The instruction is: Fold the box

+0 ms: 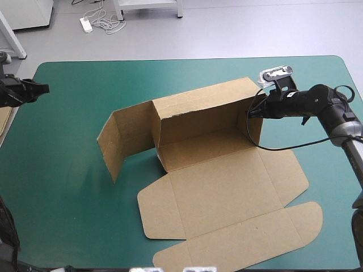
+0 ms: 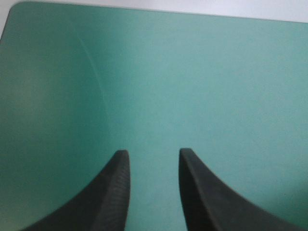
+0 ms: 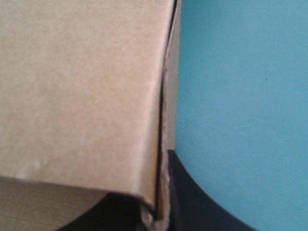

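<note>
The brown box (image 1: 211,180) lies in the middle of the table, its back wall (image 1: 198,110) raised and its lid (image 1: 238,232) flat toward the front edge. A side panel (image 1: 116,141) stands swung out at the left end. My right gripper (image 1: 251,113) is at the right end wall, shut on its doubled edge. In the right wrist view the box (image 3: 82,96) fills the left side, and the board's edge sits between the fingers of the right gripper (image 3: 161,197). My left gripper (image 1: 44,88) hovers at the table's left edge, far from the box. It (image 2: 154,154) is open over bare cover.
The teal-green cover (image 1: 62,192) shows bare to the left of the box and along the far side. An edge of more brown board (image 1: 4,122) pokes in at the table's left edge. The lid's rounded flaps (image 1: 309,218) reach close to the front right corner.
</note>
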Available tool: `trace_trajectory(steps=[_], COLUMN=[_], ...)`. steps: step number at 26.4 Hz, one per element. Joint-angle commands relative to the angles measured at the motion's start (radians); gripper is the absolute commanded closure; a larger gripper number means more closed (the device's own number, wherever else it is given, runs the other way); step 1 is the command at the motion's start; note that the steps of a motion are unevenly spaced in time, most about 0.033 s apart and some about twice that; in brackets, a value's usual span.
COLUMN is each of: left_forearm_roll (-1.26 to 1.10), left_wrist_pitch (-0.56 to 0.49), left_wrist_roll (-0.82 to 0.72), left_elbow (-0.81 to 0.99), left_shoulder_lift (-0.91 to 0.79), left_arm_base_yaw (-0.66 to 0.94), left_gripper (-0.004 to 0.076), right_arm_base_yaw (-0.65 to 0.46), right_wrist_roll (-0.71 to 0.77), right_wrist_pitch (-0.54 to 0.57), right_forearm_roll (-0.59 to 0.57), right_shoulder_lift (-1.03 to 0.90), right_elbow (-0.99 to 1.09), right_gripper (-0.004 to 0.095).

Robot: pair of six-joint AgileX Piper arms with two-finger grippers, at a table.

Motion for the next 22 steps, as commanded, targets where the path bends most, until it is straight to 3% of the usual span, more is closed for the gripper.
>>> trace_trajectory(steps=[1, 10, 14, 22], left_forearm_roll=[-0.067, -0.026, -0.028, 0.015], left_wrist_pitch=[-0.091, -0.103, -0.099, -0.102], left_wrist_roll=[-0.019, -0.026, -0.032, -0.052], left_elbow=[0.058, 0.106, 0.106, 0.106], left_shoulder_lift=[-0.042, -0.044, -0.044, -0.042], left_arm_base_yaw=[0.008, 0.008, 0.005, -0.007], left_gripper=[0.0515, 0.0515, 0.0515, 0.0517], right_arm_base_yaw=[0.003, 0.003, 0.003, 0.003], right_wrist_roll=[0.124, 0.352, 0.387, 0.414], right_wrist_pitch=[0.022, 0.371, 0.498, 0.509], right_forearm_roll=[-0.011, -0.305, -0.359, -0.370], right_shoulder_lift=[-0.045, -0.043, -0.006, 0.190], right_elbow=[-0.102, -0.400, -0.495, -0.510], right_gripper=[0.0925, 0.0925, 0.0925, 0.0925])
